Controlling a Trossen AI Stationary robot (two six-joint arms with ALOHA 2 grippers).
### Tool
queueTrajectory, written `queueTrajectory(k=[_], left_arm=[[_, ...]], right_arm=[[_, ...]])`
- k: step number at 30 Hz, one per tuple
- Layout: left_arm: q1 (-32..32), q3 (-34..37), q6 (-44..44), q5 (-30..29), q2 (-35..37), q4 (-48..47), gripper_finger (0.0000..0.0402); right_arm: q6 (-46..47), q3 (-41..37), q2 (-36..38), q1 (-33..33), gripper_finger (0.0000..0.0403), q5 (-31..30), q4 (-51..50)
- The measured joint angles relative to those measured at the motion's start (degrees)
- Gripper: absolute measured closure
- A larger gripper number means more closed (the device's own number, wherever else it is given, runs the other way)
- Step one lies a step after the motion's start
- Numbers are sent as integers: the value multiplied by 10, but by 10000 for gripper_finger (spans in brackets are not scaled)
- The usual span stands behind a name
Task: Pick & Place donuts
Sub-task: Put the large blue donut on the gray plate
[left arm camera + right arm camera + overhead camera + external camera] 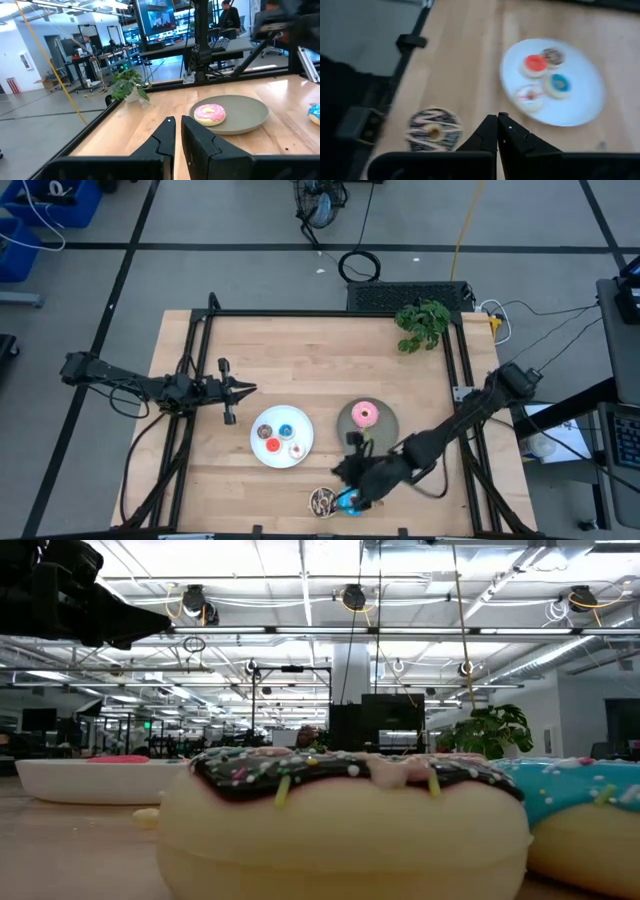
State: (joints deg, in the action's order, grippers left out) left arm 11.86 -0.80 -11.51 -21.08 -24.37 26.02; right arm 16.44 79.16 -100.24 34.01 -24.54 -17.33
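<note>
The dark brown sprinkled donut and the larger blue donut lie flat, side by side, at the table's near edge. The larger pink donut rests on the grey plate. Four tiny donuts (blue, red, white-pink, brown) sit on the white plate. My right gripper hovers shut and empty just behind the two near donuts, pointing toward the white plate. My left gripper waits shut near the table's left side, aimed at the grey plate.
A small green plant stands at the far right corner. Black frame rails run along the table's sides. Bare wood lies between the plates and the far edge. People sit at desks in the room beyond.
</note>
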Motion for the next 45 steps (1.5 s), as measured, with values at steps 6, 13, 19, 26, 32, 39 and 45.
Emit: queueTrajectory(k=[6, 13, 19, 26, 32, 39, 45], left_arm=[[0, 0, 2, 0, 0, -2, 364], [0, 0, -17, 0, 0, 6, 364], [0, 0, -30, 0, 0, 7, 364], [0, 0, -51, 0, 0, 8, 364], [0, 0, -65, -1, 0, 13, 364], [0, 0, -64, -1, 0, 13, 364], [0, 0, -57, -1, 0, 13, 364]], right_arm=[[39, 186, -127, 6, 403, 69, -204], [23, 240, -199, 20, 401, 128, -290], [54, 236, -193, 11, 380, 128, -286], [109, 223, -190, 18, 322, 128, -300], [129, 188, -190, 21, 246, 128, -314], [110, 172, -190, 21, 195, 144, -297], [102, 144, -190, 21, 191, 147, -265]])
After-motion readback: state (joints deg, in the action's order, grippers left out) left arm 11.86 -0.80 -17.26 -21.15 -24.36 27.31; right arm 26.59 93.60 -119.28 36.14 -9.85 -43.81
